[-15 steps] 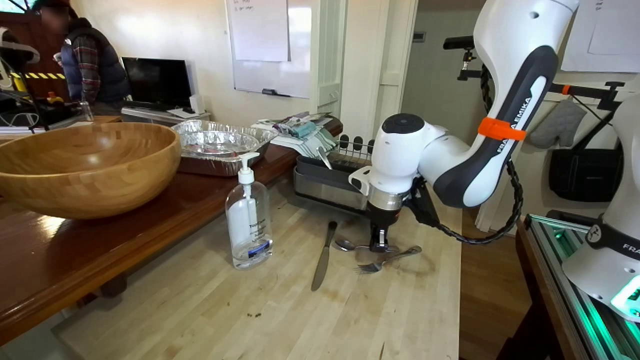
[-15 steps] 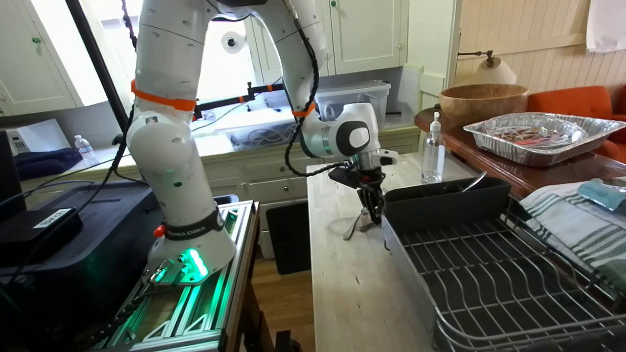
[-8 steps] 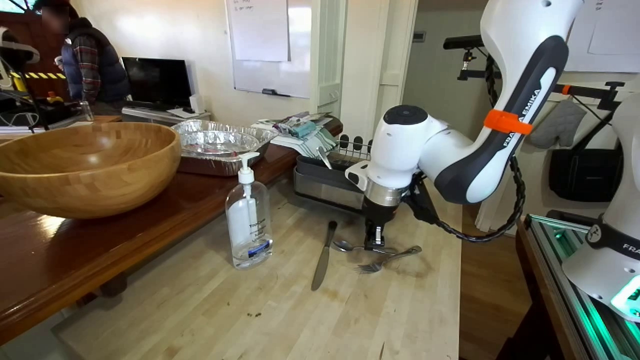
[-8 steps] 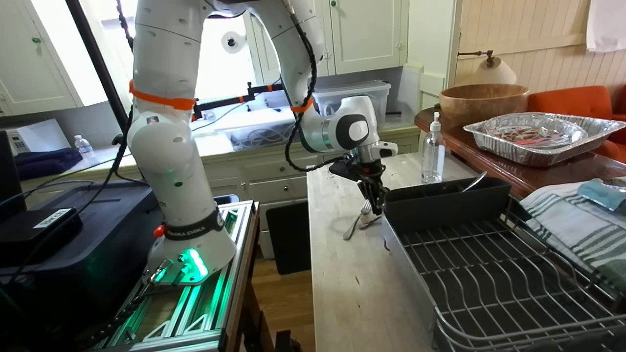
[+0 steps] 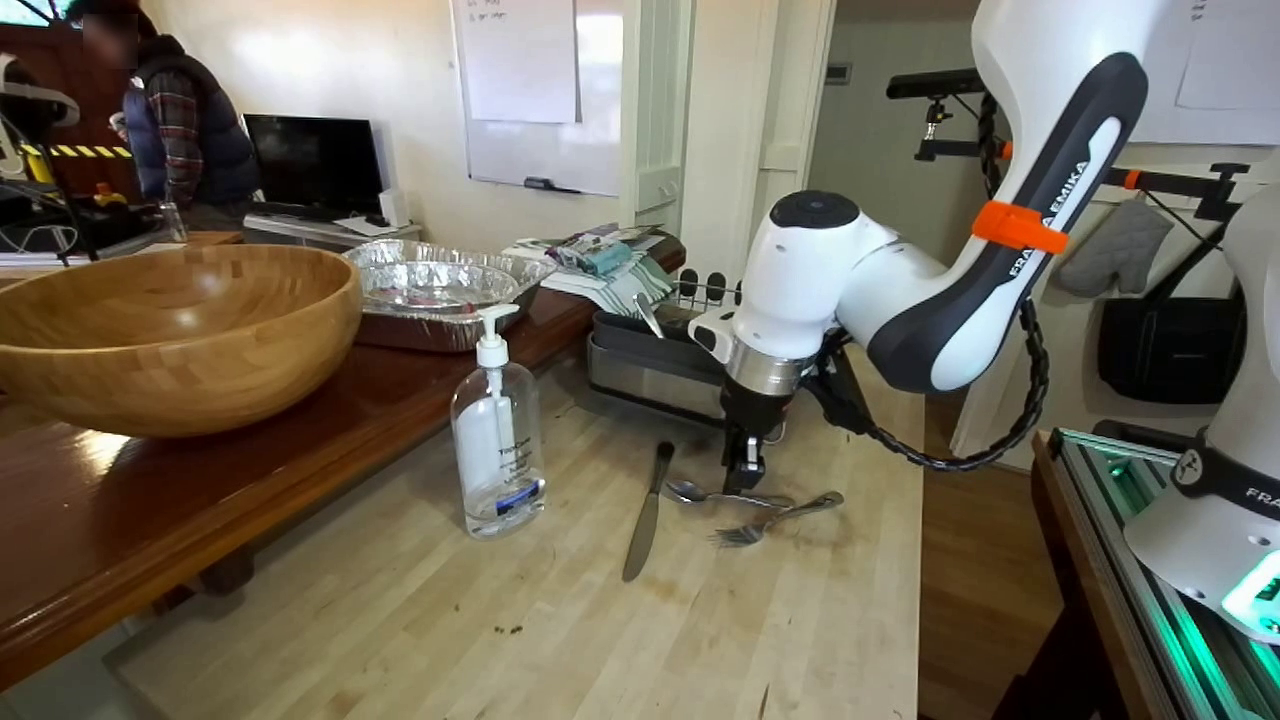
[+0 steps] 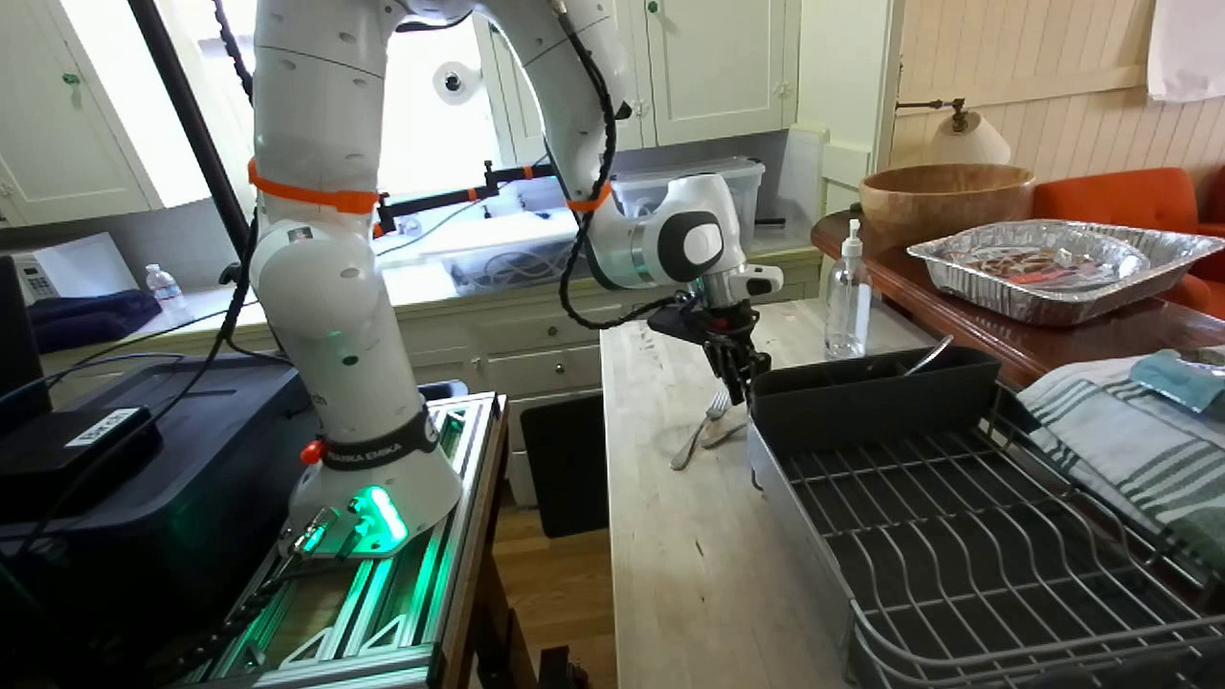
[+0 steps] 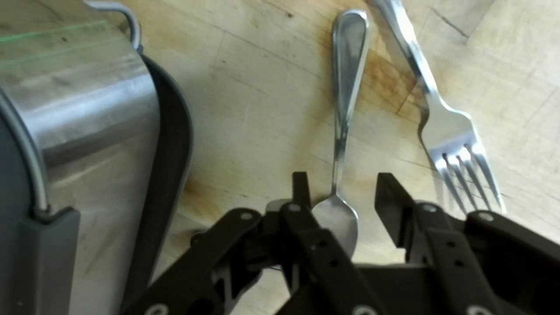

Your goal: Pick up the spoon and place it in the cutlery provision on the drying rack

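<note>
I'm hovering my spread pincer over the spoon, risking snagging the nearby fork if I'm descending off-centre.

Smooth, polished metal is shown in the wrist view by the spoon and by the fork, both with a bright shine. The wall of the drying rack is seen as brushed steel with a soft sheen, edged by matt dark trim. The cutlery provision is faced in smooth, matt, plastic-looking dark grey. A dull black finish is worn by the hand, dotted with metal screw heads. The pale tabletop is made of matt, stained wood; the dark tabletop is glossily varnished. Smooth, satiny wood is shown by the bowl, crinkled shiny foil by the trays, soft woven cloth by the striped towel. The bottle is clear and smooth.
</note>
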Controlling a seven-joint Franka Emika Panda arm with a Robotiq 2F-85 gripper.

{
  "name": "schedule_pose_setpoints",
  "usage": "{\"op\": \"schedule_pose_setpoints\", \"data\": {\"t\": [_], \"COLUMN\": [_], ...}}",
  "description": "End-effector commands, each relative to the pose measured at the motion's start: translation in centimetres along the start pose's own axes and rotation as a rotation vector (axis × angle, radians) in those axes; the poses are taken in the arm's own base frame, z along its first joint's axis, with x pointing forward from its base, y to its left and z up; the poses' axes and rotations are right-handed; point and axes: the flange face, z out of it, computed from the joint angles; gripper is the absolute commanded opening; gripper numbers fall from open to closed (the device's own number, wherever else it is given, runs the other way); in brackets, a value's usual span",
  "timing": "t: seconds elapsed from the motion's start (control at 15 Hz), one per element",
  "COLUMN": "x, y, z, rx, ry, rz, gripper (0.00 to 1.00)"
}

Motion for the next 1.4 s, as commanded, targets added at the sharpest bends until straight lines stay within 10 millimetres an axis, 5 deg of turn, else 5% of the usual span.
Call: {"op": "schedule_pose_setpoints", "data": {"t": [0.0,0.2,0.73,0.87,1.07,1.33], "x": [-0.2,0.0,-0.3,-0.3,-0.4,-0.4], "y": [0.2,0.1,0.5,0.6,0.7,0.5], "z": [0.9,1.6,3.6,4.0,4.6,4.8], "rx": [0.003,0.017,0.053,0.06,0.074,0.099], "ry": [0.019,0.037,0.069,0.073,0.073,0.083], "rz": [-0.007,-0.004,0.034,0.039,0.044,0.053], "gripper": [0.76,0.98,0.99,0.9,0.57,0.28]}}
